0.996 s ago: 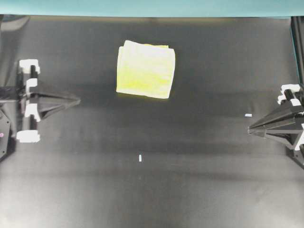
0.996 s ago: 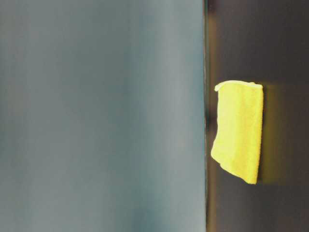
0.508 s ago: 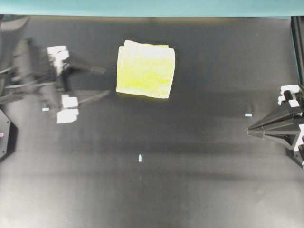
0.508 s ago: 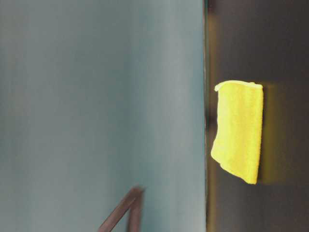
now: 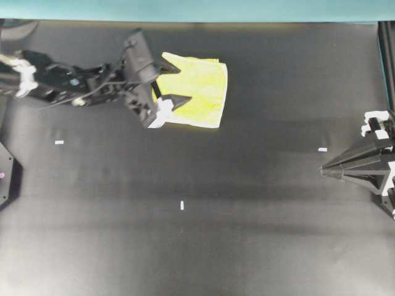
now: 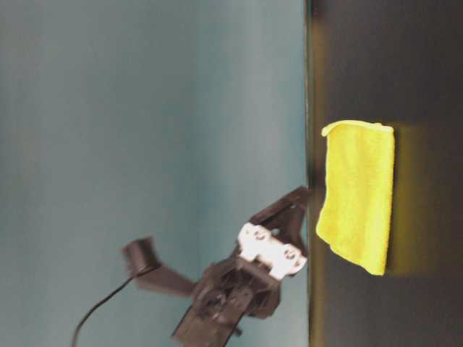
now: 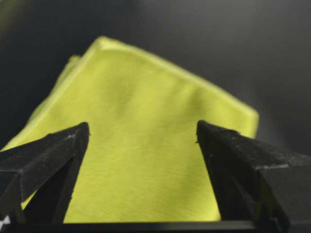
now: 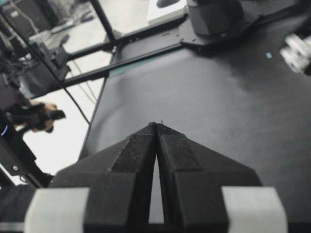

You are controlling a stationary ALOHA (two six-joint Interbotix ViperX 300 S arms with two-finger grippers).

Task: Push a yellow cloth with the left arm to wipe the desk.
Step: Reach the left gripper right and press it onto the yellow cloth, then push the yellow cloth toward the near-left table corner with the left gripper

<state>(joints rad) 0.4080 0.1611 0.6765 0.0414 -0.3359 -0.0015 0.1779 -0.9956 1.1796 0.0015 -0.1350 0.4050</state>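
Observation:
The yellow cloth [image 5: 200,92] lies folded flat on the black desk [image 5: 185,246], back centre; it also shows in the table-level view [image 6: 358,195]. My left gripper [image 5: 184,84] is open, reaching in from the left, its two pointed fingers spread over the cloth's left part. In the left wrist view the cloth [image 7: 146,155] fills the gap between the open fingers of the left gripper [image 7: 142,127]. I cannot tell whether the tips touch it. My right gripper [image 5: 323,169] rests shut and empty at the right edge, and looks the same in its wrist view [image 8: 156,124].
Small white tape marks lie on the desk at the left [image 5: 59,142], the middle [image 5: 182,205] and the right [image 5: 322,149]. A teal wall [image 5: 197,9] borders the far edge. The left arm [image 5: 74,83] stretches across the back left.
The left arm has swung from the left edge up and right to the cloth, and its gripper has opened. The cloth and right arm have not moved.

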